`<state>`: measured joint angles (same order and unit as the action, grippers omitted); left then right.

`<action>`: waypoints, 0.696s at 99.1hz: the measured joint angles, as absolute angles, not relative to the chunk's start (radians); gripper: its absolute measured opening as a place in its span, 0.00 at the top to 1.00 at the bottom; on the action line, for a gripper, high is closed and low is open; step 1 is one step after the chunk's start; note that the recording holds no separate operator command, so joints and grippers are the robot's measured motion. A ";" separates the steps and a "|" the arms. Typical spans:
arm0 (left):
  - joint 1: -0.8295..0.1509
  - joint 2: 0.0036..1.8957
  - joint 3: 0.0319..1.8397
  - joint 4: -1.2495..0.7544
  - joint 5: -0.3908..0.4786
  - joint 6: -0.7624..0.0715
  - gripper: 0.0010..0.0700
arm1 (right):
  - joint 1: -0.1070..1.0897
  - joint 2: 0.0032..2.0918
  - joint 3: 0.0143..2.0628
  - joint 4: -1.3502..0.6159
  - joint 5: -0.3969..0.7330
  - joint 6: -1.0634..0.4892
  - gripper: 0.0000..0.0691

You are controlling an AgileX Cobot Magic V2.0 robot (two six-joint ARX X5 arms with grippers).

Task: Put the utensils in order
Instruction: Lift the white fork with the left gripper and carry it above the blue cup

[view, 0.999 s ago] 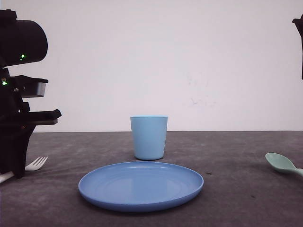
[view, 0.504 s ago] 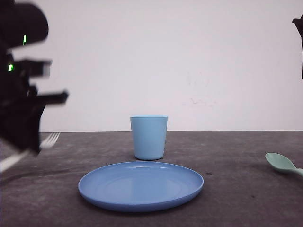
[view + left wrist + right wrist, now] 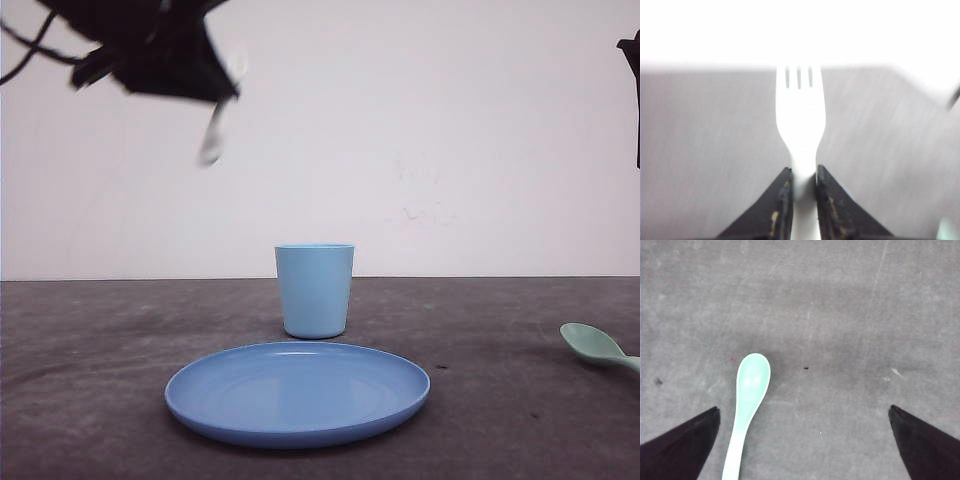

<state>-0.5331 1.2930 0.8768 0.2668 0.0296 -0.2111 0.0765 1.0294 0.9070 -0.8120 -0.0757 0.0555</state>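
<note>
High at the upper left of the front view, my left gripper point(image 3: 212, 98) is blurred by motion and shut on the white fork point(image 3: 212, 135), which dangles below it. In the left wrist view the fork point(image 3: 800, 115) sticks out tines forward, its handle pinched at the left gripper point(image 3: 804, 172). The mint-green spoon point(image 3: 595, 343) lies on the dark table at the right edge. My right gripper point(image 3: 802, 410) hangs open above the table, and the spoon point(image 3: 751, 390) lies beneath it close to one finger, untouched.
A light blue cup point(image 3: 314, 290) stands upright at the table's middle. A round blue plate point(image 3: 297, 392) sits just in front of it. Part of the right arm point(image 3: 632, 60) shows at the upper right edge. A white wall backs the table.
The left arm has lifted the fork from the table at the far left, up and rightward to a high position. The spoon, cup, plate and right arm have not moved.
</note>
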 joint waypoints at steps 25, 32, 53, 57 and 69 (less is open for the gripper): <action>-0.568 1.425 0.877 0.596 0.031 -0.199 0.95 | 0.076 1.029 0.907 -0.812 -0.076 0.056 0.02; -0.573 1.478 0.877 0.656 0.032 -0.199 0.95 | 0.076 1.029 0.907 -0.812 -0.076 0.056 0.02; -0.575 1.635 0.877 0.825 0.110 -0.190 0.95 | 0.076 1.029 0.907 -0.811 -0.076 0.056 0.02; -0.575 1.662 0.877 0.847 0.113 -0.185 0.95 | 0.076 1.029 0.907 -0.812 -0.076 0.056 0.02; -0.575 1.732 0.877 0.873 0.123 -0.176 0.95 | 0.076 1.029 0.907 -0.811 -0.076 0.056 0.02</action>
